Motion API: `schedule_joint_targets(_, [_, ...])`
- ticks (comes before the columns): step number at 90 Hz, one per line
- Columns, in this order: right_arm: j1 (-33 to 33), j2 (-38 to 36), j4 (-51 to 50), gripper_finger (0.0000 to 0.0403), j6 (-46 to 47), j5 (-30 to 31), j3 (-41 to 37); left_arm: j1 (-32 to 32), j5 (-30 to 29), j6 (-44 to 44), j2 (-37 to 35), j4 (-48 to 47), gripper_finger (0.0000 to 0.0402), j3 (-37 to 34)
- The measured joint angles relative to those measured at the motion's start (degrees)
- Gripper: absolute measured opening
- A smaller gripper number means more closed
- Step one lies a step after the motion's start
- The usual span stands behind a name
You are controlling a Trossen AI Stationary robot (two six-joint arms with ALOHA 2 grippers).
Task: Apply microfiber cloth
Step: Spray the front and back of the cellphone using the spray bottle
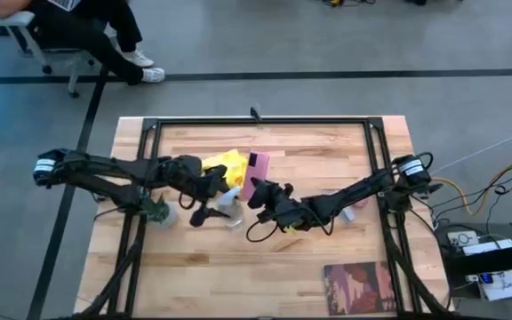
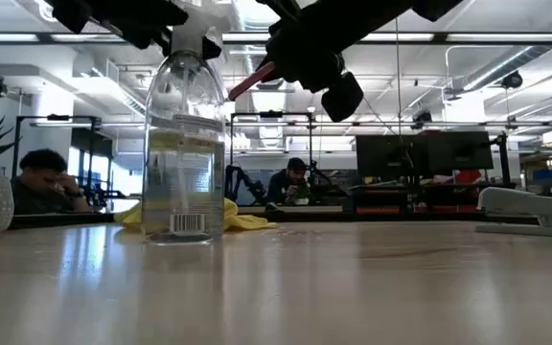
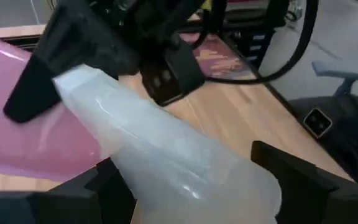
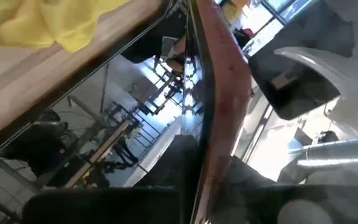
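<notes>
A: Cloth?
B: Microfiber cloth lies crumpled mid-table, behind the spray bottle, nobody holding it.
A: Left gripper?
B: At the bottle; fingers straddle its neck, can't tell if clamped.
A: Right gripper?
B: Closed on the pink-cased phone, tilted up beside the cloth.

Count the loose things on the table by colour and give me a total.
Yellow: 1, the microfiber cloth
Pink: 1, the phone, held by the right gripper
Clear: 1, the spray bottle, at the left gripper
Dark red: 1, the book
Green: 1, the potted plant
Whitish-grey: 1, the stapler
Total: 6
</notes>
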Motion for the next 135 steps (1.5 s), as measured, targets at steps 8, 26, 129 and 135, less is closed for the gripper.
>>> schedule_joint_targets(8, [0.53, -0.02, 0.00, 0.0003, 0.02, 0.02, -0.14, -0.97, -2.45, -1.28, 0.00, 0.48, 0.0275, 0.00])
schedule_joint_targets(26, [1.74, -0.07, 0.00, 0.0003, 1.29, 0.00, -0.86, -3.38, -6.28, -5.35, 0.00, 1.75, 0.0275, 0.00])
schedule_joint_targets(129, [1.70, -0.11, -0.02, 0.0003, 2.81, 1.68, -1.64, -4.23, -7.83, 2.15, -3.90, -7.50, 0.0275, 0.00])
schedule_joint_targets(135, [1.70, -0.11, -0.02, 0.0003, 2.83, 1.68, -1.64, -3.48, -7.87, 3.58, -4.32, -8.80, 0.0275, 0.00])
